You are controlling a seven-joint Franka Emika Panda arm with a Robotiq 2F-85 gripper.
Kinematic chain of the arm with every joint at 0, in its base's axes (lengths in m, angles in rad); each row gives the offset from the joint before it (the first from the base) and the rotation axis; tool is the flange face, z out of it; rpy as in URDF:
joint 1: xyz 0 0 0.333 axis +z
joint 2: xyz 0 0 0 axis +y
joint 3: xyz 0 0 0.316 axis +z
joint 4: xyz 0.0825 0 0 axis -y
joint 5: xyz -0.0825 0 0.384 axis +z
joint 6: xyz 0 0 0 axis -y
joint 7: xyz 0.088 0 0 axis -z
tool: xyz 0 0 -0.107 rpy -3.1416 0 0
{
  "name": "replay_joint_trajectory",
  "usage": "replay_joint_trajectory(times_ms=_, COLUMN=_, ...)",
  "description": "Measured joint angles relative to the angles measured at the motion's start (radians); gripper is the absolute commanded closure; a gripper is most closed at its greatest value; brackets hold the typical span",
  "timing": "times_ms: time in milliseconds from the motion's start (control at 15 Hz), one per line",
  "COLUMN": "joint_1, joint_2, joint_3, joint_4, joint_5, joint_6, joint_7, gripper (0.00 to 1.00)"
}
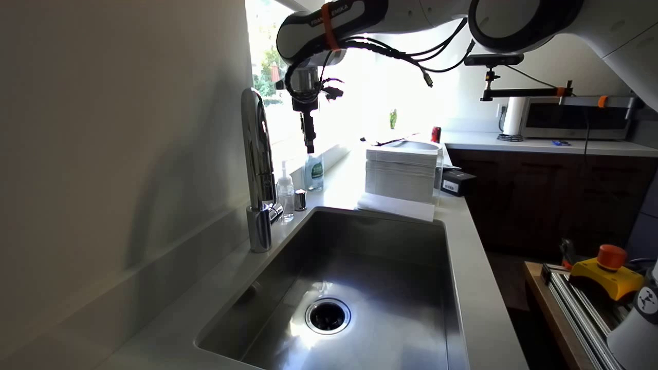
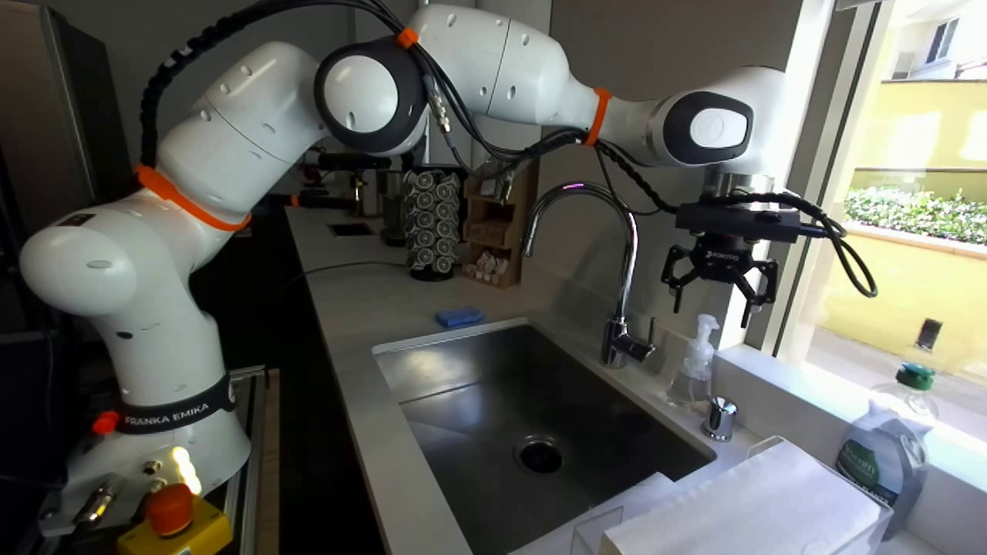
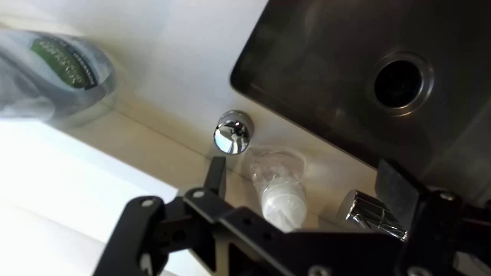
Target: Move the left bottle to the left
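Note:
A clear pump bottle with a white top stands upright behind the sink, in both exterior views [image 1: 286, 198] [image 2: 694, 378] and the wrist view [image 3: 284, 203]. A larger dish soap bottle with a green label stands farther along the window, in both exterior views [image 1: 314, 173] [image 2: 887, 455] and at the left of the wrist view [image 3: 65, 73]. My gripper [image 2: 711, 307] is open and empty above the pump bottle. In the wrist view the pump bottle shows between the spread fingers [image 3: 305, 174], below them. In an exterior view the gripper [image 1: 308, 146] appears edge-on.
A chrome faucet [image 2: 628, 262] rises beside the pump bottle. A short chrome cap [image 3: 232, 134] stands between the two bottles. The steel sink [image 1: 360, 267] lies in front. A stack of white paper [image 1: 401, 174] in a clear holder stands near the soap bottle. The window sill runs behind.

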Motion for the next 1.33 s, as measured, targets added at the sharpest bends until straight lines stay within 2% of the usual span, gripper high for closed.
replay_joint_trajectory(times_ms=467, joint_1=-0.005, joint_2=0.022, joint_3=0.061, joint_4=-0.031, joint_5=0.01, joint_6=0.256, joint_7=-0.226, gripper=0.0)
replay_joint_trajectory(times_ms=867, joint_1=-0.015, joint_2=0.029, joint_3=0.105, joint_4=-0.059, joint_5=0.018, joint_6=0.279, joint_7=-0.299, gripper=0.0)
replay_joint_trajectory(times_ms=933, joint_1=-0.017, joint_2=0.029, joint_3=0.106, joint_4=-0.06, joint_5=0.018, joint_6=0.279, joint_7=-0.303, gripper=0.03)
replay_joint_trajectory(times_ms=1000, joint_1=-0.018, joint_2=0.029, joint_3=0.106, joint_4=-0.061, joint_5=0.018, joint_6=0.279, joint_7=-0.305, gripper=0.25)
replay_joint_trajectory(times_ms=1133, joint_1=-0.021, joint_2=0.029, joint_3=0.107, joint_4=-0.061, joint_5=0.018, joint_6=0.279, joint_7=-0.309, gripper=0.29)
replay_joint_trajectory(times_ms=1333, joint_1=-0.022, joint_2=0.029, joint_3=0.107, joint_4=-0.063, joint_5=0.018, joint_6=0.278, joint_7=-0.317, gripper=0.54)
